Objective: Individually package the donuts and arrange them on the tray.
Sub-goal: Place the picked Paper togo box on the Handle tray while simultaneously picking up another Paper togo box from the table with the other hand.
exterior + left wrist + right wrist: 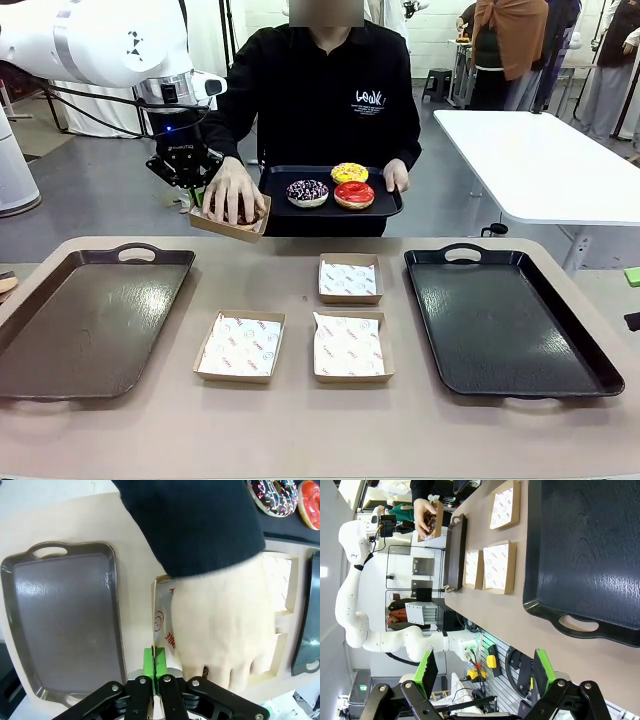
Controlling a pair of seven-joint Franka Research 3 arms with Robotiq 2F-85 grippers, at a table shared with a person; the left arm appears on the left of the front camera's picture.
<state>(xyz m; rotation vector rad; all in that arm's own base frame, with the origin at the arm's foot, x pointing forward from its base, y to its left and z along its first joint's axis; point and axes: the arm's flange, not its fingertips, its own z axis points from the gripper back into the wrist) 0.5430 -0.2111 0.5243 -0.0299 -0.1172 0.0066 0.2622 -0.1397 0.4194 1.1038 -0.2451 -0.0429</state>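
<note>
My left gripper (196, 198) is shut on the side wall of a paper-lined cardboard box (230, 226) held in the air beyond the table's far edge. In the left wrist view the green pads (150, 664) pinch that wall (154, 625). The person's hand (235, 192) lies in the box, over a dark brown donut (247, 214) that is mostly hidden. Their other hand holds a small black tray (282, 178) with a purple sprinkled donut (307, 192), a yellow donut (349, 173) and a red donut (354, 194). My right gripper (485, 672) is open and holds nothing, hanging off the table's side.
On the table are a brown tray (90, 320) at the left and a black tray (505, 320) at the right. Three open lined boxes sit between them: one farther back (350, 278) and two nearer (240, 345) (349, 347). A white table (540, 160) stands behind on the right.
</note>
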